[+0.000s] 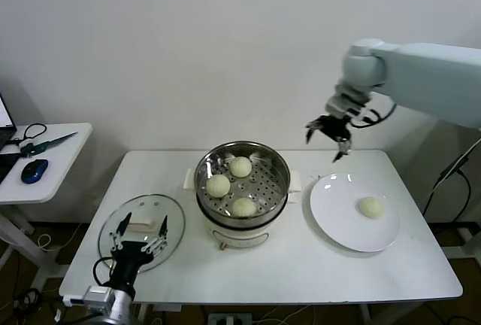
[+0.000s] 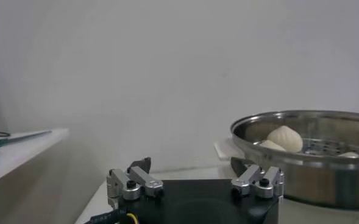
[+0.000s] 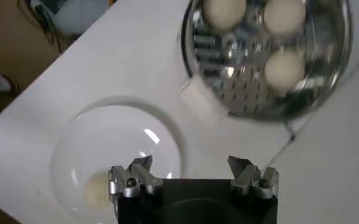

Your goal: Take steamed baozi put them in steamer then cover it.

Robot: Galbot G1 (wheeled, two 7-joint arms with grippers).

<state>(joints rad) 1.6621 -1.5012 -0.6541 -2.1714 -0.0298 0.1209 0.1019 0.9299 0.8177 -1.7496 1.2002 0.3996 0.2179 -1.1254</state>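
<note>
The shiny steamer (image 1: 279, 173) stands mid-table on its white base and holds three white baozi (image 1: 240, 166). A fourth baozi (image 1: 370, 207) lies on the white plate (image 1: 334, 208) to its right. My right gripper (image 1: 325, 147) hangs open and empty, high above the back of the table between steamer and plate. Its wrist view looks down on the plate's baozi (image 3: 95, 190) and the steamer (image 3: 344, 49). The glass cover (image 1: 154, 206) lies flat at the front left. My left gripper (image 1: 143, 226) sits open and well above the table at the cover's near side, and the steamer (image 2: 307, 164) shows beyond it.
A white side table (image 1: 52, 152) at the far left carries a blue mouse (image 1: 34, 170) and scissors (image 1: 45, 144). The main table's front edge (image 1: 301, 299) runs well in front of the cooker base (image 1: 240, 236). A wall closes off the back.
</note>
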